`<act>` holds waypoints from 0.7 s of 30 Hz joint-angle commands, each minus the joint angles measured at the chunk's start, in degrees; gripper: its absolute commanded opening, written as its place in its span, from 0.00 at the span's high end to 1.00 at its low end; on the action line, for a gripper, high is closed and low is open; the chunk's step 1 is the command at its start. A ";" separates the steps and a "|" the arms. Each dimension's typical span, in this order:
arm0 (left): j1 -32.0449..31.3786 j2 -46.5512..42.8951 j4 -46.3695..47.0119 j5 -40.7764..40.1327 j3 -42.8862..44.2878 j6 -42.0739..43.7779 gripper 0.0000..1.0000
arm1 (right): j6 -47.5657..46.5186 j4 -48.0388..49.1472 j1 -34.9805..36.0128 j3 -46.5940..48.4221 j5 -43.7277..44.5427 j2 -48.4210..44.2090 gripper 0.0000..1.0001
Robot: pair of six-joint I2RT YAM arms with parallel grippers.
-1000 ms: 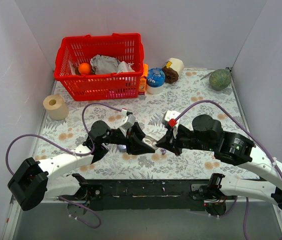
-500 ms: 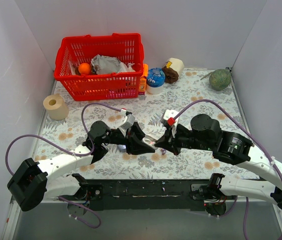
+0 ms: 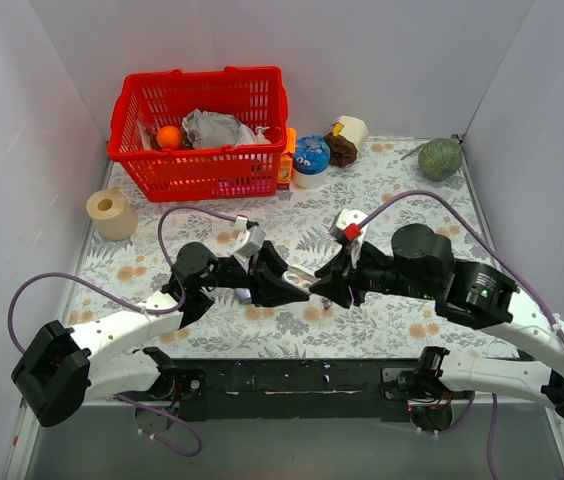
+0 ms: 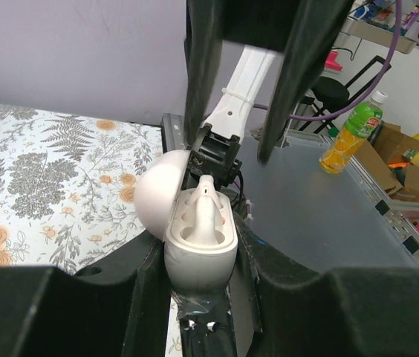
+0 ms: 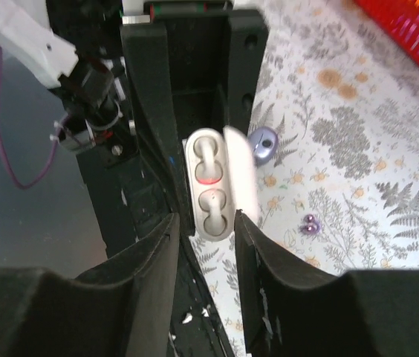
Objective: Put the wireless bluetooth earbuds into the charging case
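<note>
The charging case (image 4: 198, 242), pale and rounded with its lid (image 4: 156, 199) swung open, is clamped between my left gripper's (image 4: 200, 256) fingers, well above the table. It also shows in the right wrist view (image 5: 211, 195) with both sockets empty and a red light in one, and in the top view (image 3: 301, 282). My right gripper (image 5: 205, 218) is open and empty, its fingers hanging just over the case's open face. A tiny shiny purple earbud (image 5: 310, 224) lies on the floral table beside the case. A rounded lavender piece (image 5: 263, 143) lies by the left finger; I cannot tell what it is.
A red basket (image 3: 202, 130) with several items stands at the back left. A paper roll (image 3: 111, 212) is at the far left. A blue-topped tub (image 3: 311, 160), a brown and white roll (image 3: 346, 140) and a green ball (image 3: 440, 159) stand along the back.
My right arm has lifted, bringing its open fingers over the case. The purple bud seen on the table earlier is still visible in the top view.
</note>
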 commanded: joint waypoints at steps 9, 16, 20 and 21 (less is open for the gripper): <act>-0.16 -6.67 -4.04 -2.63 -2.48 3.59 1.00 | 7.81 -1.55 0.17 5.42 24.16 0.36 0.99; -0.43 -11.43 -8.08 -5.54 -3.45 6.76 1.00 | 8.78 1.88 0.17 3.22 15.12 5.63 0.99; -0.43 -11.69 -8.97 -5.80 -3.10 7.29 1.00 | 8.96 3.90 0.17 3.31 10.28 7.22 0.99; -0.43 -11.69 -8.97 -5.89 -3.10 7.38 1.00 | 8.96 4.77 0.17 3.39 9.40 7.31 0.99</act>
